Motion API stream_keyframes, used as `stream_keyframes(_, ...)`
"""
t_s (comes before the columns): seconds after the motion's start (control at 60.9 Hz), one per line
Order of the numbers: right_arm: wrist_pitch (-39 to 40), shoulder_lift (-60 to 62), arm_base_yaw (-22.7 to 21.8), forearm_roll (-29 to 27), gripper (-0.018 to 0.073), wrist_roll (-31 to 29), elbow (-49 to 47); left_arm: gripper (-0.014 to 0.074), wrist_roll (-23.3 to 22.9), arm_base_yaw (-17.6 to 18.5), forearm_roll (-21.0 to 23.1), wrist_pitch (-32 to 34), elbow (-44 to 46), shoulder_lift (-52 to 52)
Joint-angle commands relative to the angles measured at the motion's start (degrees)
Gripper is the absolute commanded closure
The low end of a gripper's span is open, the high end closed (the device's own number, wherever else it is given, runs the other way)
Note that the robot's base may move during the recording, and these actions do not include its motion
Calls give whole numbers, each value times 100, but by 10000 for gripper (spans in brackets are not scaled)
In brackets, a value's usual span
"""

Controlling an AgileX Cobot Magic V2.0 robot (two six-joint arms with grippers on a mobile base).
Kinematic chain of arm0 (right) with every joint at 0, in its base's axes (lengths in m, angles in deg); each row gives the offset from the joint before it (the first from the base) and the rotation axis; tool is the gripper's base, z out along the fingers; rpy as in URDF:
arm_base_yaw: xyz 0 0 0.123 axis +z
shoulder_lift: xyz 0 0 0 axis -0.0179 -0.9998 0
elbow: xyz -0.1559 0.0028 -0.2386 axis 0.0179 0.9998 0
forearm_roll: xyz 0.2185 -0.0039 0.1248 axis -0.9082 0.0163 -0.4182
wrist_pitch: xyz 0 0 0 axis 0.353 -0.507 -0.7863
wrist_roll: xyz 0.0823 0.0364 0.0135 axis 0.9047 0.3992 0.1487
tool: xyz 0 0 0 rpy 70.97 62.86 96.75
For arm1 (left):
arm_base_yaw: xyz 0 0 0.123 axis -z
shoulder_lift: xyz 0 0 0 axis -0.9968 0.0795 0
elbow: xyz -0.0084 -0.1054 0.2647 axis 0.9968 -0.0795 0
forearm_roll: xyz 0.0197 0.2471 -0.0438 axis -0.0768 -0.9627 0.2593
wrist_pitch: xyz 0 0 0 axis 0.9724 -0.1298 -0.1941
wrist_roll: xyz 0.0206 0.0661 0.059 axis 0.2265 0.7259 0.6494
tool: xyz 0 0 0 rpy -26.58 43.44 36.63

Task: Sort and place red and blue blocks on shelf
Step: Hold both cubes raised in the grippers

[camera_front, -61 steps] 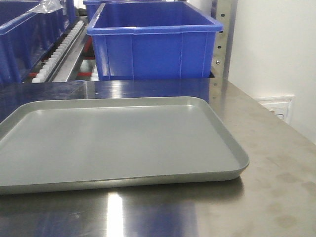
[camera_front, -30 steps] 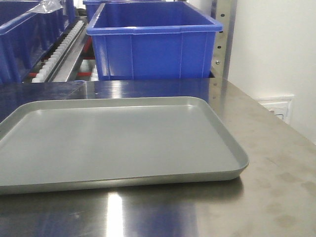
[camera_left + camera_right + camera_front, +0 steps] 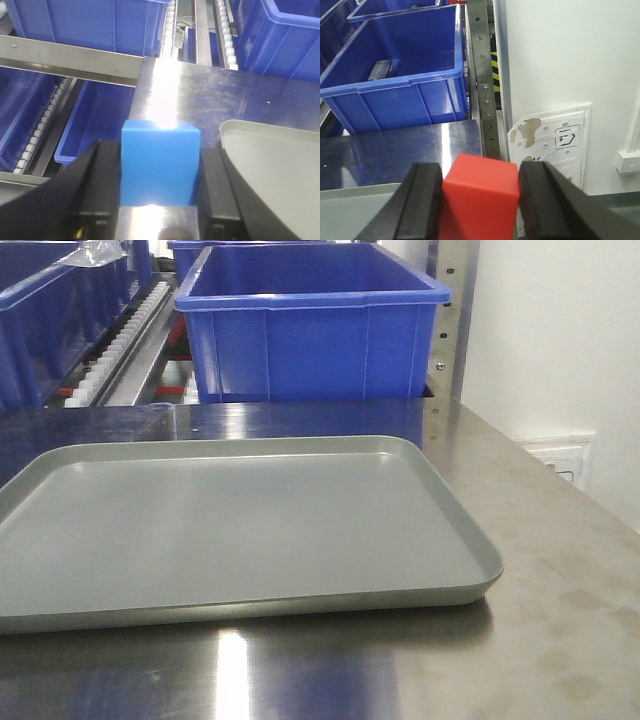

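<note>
Through the left wrist camera we saw our left gripper (image 3: 159, 155) clamped on the blue block (image 3: 159, 172), its two black fingers (image 3: 97, 190) pressed against opposite side faces and the cube upright, with glare across its top edge. It was over the steel tabletop (image 3: 210, 95), just beside the left rim of the grey tray (image 3: 280, 160); it was held clear of the surface. Beyond it ran the flat front rail of the shelf (image 3: 70, 61), with blue crates (image 3: 85, 22) on the roller tiers above and below that rail. Through the right wrist camera we saw our right gripper (image 3: 480, 180) closed the same way on the red block (image 3: 479, 200), a finger against each side. That cube was at the table's right end, with a big blue crate (image 3: 395, 95) behind it, and a perforated steel upright (image 3: 482, 75) and the white wall (image 3: 545, 55) to the right. From the front camera we saw the tray lying flat on the table before a crate.
</note>
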Motion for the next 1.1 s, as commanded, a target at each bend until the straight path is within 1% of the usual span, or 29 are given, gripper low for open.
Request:
stream_keyframes(0.0, 542, 20, -36, 58, 511, -30, -149, 474, -32, 2, -63, 490, 164, 41)
stream_keyframes(1.083, 542, 20, -36, 58, 511, -30, -149, 474, -32, 2, -63, 490, 164, 41)
